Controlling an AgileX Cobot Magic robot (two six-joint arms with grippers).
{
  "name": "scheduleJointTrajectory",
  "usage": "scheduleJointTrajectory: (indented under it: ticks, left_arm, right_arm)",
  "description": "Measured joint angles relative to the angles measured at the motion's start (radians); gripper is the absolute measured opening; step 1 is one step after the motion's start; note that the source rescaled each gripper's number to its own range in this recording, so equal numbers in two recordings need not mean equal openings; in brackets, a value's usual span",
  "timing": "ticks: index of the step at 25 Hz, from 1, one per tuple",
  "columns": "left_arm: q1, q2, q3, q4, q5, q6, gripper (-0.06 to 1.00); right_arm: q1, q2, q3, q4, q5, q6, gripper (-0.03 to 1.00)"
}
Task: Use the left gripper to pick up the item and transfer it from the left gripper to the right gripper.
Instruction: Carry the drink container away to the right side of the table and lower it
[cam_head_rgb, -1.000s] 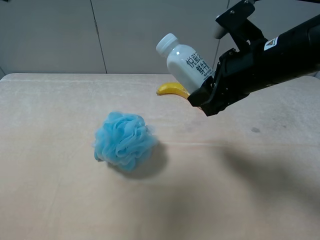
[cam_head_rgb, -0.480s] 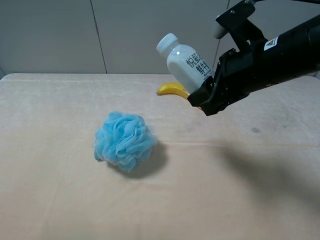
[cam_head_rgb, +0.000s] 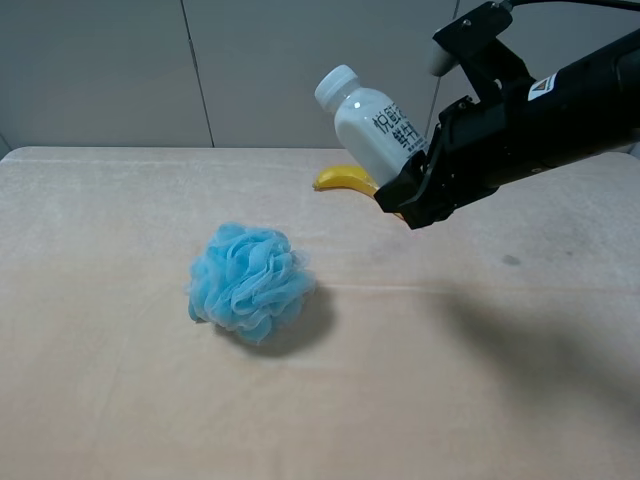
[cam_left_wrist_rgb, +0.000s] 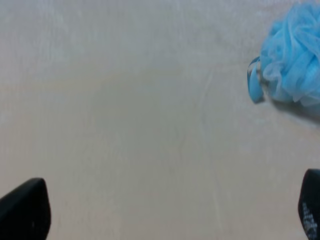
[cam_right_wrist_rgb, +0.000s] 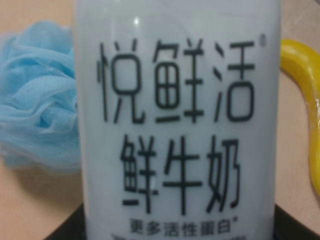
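within our clenched black right pincer (cam_head_rgb: 408, 192), the small white plastic bottle (cam_head_rgb: 368, 122) has barely risen; our black left pincer (cam_left_wrist_rgb: 167, 205) gapes empty: handover looks done.

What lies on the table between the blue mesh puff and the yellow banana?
Nothing. In the exterior high view, the table between the puff and the banana is bare. The bottle is held off the table by the right gripper.
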Motion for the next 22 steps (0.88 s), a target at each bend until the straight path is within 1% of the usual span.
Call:
scheduleJointTrajectory:
  ticks: [6,9,13,22]
  left_arm:
    - [0.0,-0.133,0.08,-0.001,-0.05,0.02,0.99]
    - [0.0,-0.149,0.121,-0.023,-0.064,0.042,0.99]
    - [0.0,-0.15,0.126,-0.048,-0.07,0.076,0.99]
    - [0.0,-0.15,0.126,-0.057,-0.07,0.082,0.99]
  right_arm:
    - [0.0,0.0,0.0,0.002,0.0,0.009,0.01]
    - [0.0,0.0,0.0,0.002,0.0,0.009,0.01]
    - [0.0,0.0,0.0,0.002,0.0,0.012,0.01]
    - [0.0,0.0,0.0,0.002,-0.001,0.069,0.01]
